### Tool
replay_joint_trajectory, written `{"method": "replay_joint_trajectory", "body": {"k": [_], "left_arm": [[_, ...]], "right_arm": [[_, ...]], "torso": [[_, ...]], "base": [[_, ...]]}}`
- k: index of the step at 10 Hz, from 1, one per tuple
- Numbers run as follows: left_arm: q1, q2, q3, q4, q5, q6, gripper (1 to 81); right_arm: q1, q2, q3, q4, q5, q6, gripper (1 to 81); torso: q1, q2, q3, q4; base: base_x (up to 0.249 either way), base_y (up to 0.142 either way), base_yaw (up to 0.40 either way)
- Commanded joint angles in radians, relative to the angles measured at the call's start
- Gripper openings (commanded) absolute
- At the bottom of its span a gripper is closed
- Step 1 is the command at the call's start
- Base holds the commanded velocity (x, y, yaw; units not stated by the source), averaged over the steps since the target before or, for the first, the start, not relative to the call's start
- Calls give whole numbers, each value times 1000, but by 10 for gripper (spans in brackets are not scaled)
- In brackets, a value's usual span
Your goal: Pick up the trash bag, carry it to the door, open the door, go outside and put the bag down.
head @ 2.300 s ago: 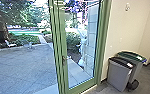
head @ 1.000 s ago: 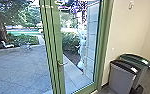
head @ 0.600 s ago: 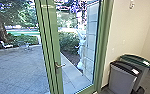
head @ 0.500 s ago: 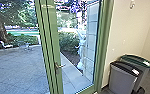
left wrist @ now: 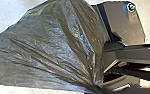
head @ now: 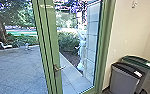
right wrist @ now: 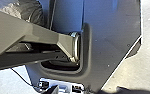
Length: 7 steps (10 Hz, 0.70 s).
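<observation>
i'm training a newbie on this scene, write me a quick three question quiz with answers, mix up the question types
1. True or false: the handle on the green-framed door is a lever.
2. Multiple choice: what colour is the lid of the rear bin?
a) red
b) green
c) white
3. Short answer: is the trash bag bunched at one end or spread out flat?

Key:
1. True
2. b
3. Bunched at one end
</observation>
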Motion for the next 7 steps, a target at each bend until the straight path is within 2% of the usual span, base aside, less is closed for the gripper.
{"method": "replay_joint_trajectory", "body": {"k": [1,7], "left_arm": [[-55,-1,1,5,58,3,10],[-55,-4,1,8,55,3,10]], "right_arm": [[42,10,6,-10,-55,-5,811],[45,10,6,-7,-57,-5,811]], "torso": [[0,0,0,0],[0,0,0,0]], "base": [[107,0,0],[107,0,0]]}}
